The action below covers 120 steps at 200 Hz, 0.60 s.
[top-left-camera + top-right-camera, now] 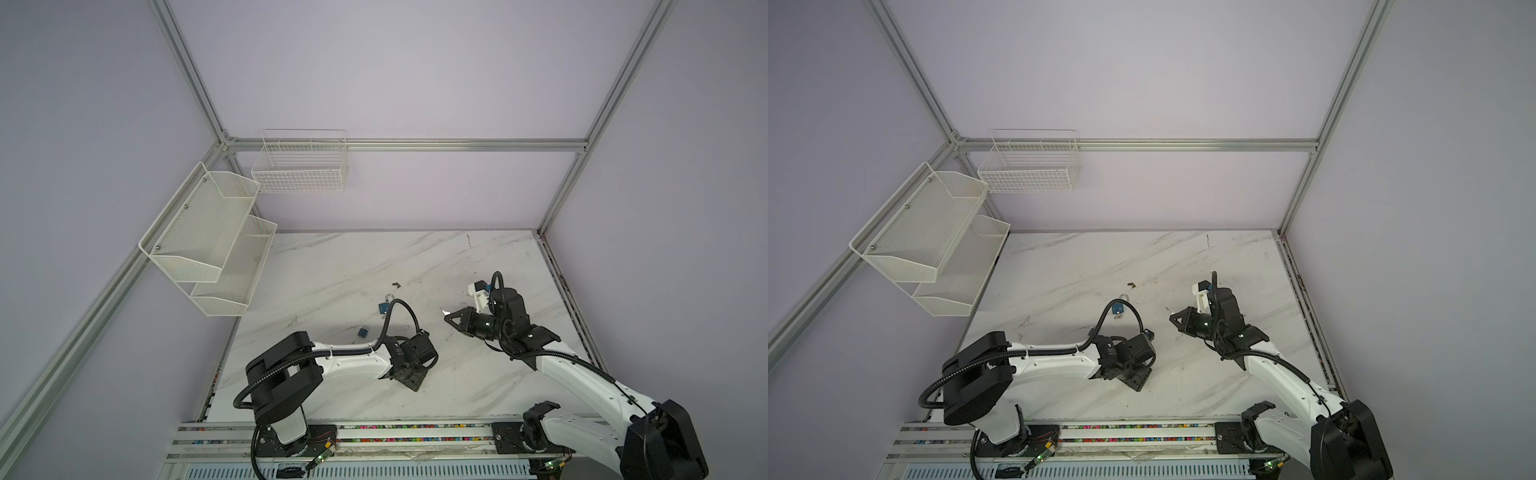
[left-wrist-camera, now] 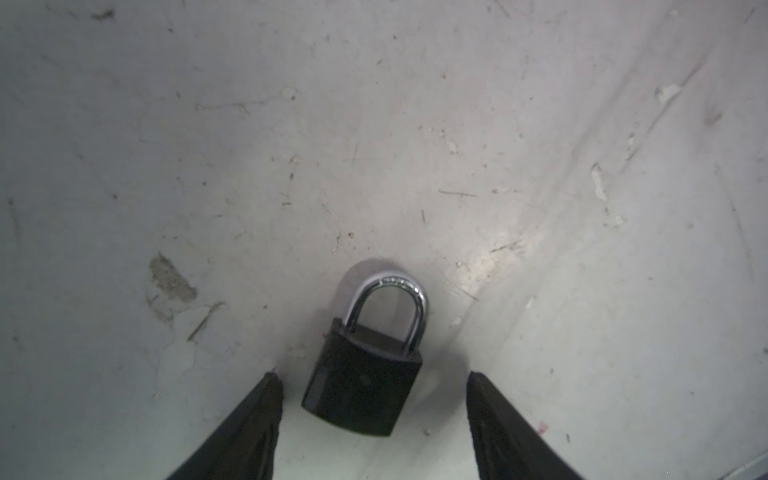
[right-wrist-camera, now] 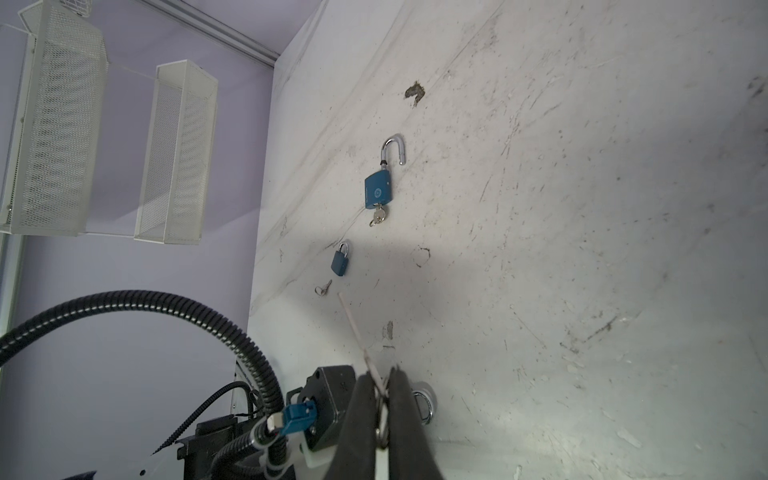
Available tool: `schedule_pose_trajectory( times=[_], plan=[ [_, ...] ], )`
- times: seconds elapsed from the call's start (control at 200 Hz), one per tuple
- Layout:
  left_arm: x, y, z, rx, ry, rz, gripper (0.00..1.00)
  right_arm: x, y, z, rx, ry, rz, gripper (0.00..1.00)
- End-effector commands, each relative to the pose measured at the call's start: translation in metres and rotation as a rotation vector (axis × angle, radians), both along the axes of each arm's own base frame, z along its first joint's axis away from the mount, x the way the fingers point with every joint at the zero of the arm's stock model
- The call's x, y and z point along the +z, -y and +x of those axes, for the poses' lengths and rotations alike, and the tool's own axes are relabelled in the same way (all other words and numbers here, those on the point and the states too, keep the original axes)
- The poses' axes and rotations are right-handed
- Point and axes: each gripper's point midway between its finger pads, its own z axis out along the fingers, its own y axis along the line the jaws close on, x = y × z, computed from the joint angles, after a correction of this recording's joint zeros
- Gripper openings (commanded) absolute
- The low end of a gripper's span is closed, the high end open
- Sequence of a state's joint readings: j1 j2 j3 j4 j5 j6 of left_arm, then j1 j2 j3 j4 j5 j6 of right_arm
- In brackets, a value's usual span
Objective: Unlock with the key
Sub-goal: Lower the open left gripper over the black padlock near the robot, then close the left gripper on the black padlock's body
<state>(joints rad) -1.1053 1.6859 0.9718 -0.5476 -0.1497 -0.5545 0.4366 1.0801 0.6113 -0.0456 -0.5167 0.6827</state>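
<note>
While my left pincer [image 2: 373, 375] stood spread wide, a finger on each side of the black metal padlock [image 2: 361, 388] with the closed silver shackle and touching neither, that lock lay flat on the scuffed white marble tabletop [image 2: 374, 124]. My right pincer [image 3: 380, 374] was clenched on the thin silver key [image 3: 358, 332]. Farther off lay a small blue padlock [image 3: 340, 262], then a larger blue padlock [image 3: 378, 191], its shackle sprung open.

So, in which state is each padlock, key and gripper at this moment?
Black padlock: shackle shut, lying flat.
Large blue padlock: shackle open, with inserted key.
Small blue padlock: shackle shut.
Loose key: lying free.
Left gripper: open around black padlock.
Right gripper: shut on held key.
</note>
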Motion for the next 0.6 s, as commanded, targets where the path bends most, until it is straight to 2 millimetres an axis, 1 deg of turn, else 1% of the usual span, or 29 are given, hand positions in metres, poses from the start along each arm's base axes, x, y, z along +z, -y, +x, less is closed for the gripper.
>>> schedule_pose_trajectory(
  times=[0.0,0.085,0.155,0.22,0.32,0.5,0.595],
  plan=[
    [0.027,0.026,0.016,-0.016,0.072,-0.049,0.69,0.006,0.000,0.004,0.005,0.019,-0.006,0.00],
    [0.025,0.028,0.014,-0.016,0.058,-0.047,0.68,0.007,0.000,0.004,0.007,0.021,-0.004,0.00],
    [0.023,0.031,0.008,-0.027,0.037,-0.051,0.68,0.006,0.000,0.004,0.008,0.020,-0.007,0.00],
    [0.021,0.034,0.003,-0.032,0.021,-0.047,0.65,0.006,0.000,0.004,0.011,0.023,-0.008,0.00],
    [0.020,0.036,-0.004,-0.024,0.013,-0.028,0.64,0.005,0.001,0.004,0.012,0.023,-0.010,0.00],
    [0.016,0.031,-0.005,0.044,0.011,0.036,0.62,0.003,0.000,0.004,0.016,0.021,-0.014,0.00],
    [0.016,0.030,-0.001,0.076,0.026,0.061,0.61,0.003,0.000,0.004,0.021,0.024,-0.013,0.00]
  ],
)
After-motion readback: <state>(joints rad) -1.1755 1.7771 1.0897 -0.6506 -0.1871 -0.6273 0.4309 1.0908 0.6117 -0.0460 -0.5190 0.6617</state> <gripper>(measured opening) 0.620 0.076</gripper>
